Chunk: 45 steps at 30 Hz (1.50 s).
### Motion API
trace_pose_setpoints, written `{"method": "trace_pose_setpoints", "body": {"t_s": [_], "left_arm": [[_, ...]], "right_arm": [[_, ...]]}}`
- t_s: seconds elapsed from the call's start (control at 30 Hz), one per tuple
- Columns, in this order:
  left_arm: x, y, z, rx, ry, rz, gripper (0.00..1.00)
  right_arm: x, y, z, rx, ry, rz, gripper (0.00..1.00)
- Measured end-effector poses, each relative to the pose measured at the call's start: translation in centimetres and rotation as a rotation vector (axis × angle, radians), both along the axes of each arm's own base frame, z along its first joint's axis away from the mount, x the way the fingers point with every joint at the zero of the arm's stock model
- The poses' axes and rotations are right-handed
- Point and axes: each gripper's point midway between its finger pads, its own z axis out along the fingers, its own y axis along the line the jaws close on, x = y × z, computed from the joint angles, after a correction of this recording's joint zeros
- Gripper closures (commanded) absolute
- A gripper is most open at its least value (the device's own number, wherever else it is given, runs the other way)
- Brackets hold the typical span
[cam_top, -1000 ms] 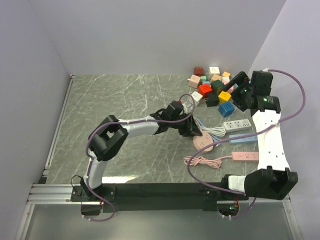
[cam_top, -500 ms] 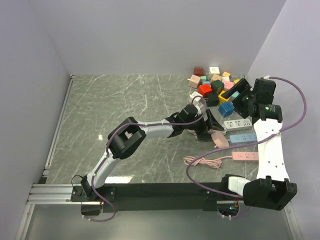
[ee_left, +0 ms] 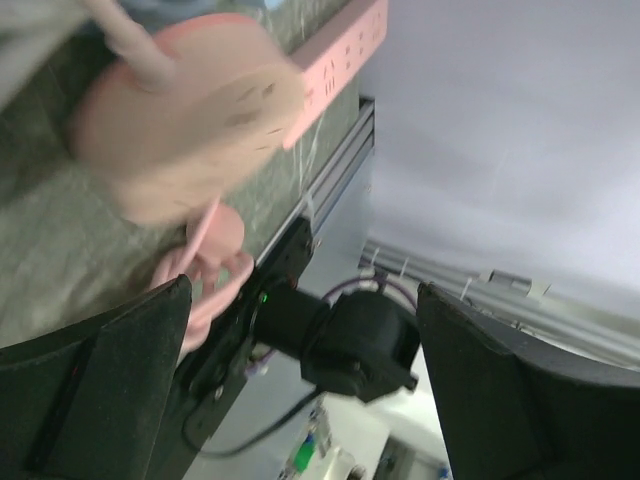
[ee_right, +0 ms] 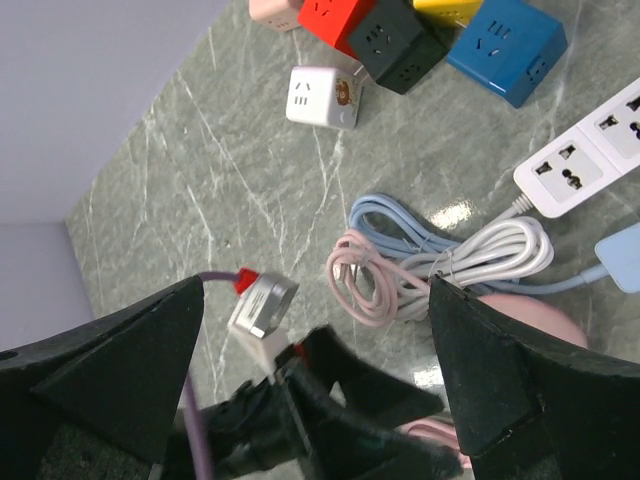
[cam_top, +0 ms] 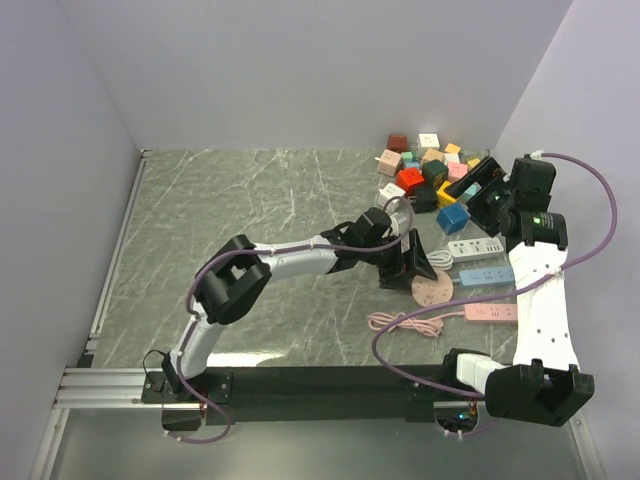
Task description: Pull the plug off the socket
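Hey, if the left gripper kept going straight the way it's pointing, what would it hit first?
Most likely the round pink disc lying just ahead of the left gripper. Depth is unclear; it could slip past toward the pink power strip.

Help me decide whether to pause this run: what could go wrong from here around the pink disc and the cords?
1. The left tool is open beside the pink disc, close to the bundled cords. Closing there might snag a cord.
2. The right tool hangs open by the cube sockets. A low sweep could scatter them.
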Motion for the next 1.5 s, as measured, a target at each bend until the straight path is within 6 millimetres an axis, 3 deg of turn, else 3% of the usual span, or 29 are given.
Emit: {"method": "trace_pose_setpoints", "body": {"t_s": [0.2, 0.33, 0.43, 0.6, 0.73, 0.97, 1.27, 1.5], "left_arm": [[-1.3, 2.5, 1.3, 0.077, -0.050, -0.054, 0.01], [-1.2, 6.3, 2.5, 0.148, -0.123, -0.005, 0.01], [0.1, 9.6, 6.0, 0.140, -0.221, 0.075, 0.01], [3.8, 15.1, 14.2, 0.069, -0.452, 0.244, 0.01], [5.2, 18.1, 17.8, 0.052, -0.584, 0.324, 0.01], [6.5, 21.8, 20.4, 0.079, -0.740, 0.402, 0.01], [8.0, 28.1, 26.4, 0.140, -0.994, 0.630, 0.01], [10.1, 31.9, 27.3, 0.251, -1.060, 0.778, 0.01]], "right_arm": [[0.1, 0.1, 0.4, -0.002, -0.014, 0.013, 0.00], [0.4, 1.0, 1.1, 0.003, -0.054, 0.088, 0.00], [0.4, 1.9, 1.7, 0.006, -0.085, 0.145, 0.00], [-0.8, 3.7, 3.0, -0.004, -0.160, 0.235, 0.00], [-2.7, 5.4, 4.0, -0.001, -0.215, 0.309, 0.00], [-6.1, 7.4, 6.3, -0.027, -0.333, 0.389, 0.00], [-8.6, 8.2, 8.8, -0.085, -0.429, 0.419, 0.00], [-9.6, 8.1, 11.8, -0.128, -0.510, 0.395, 0.00]]}}
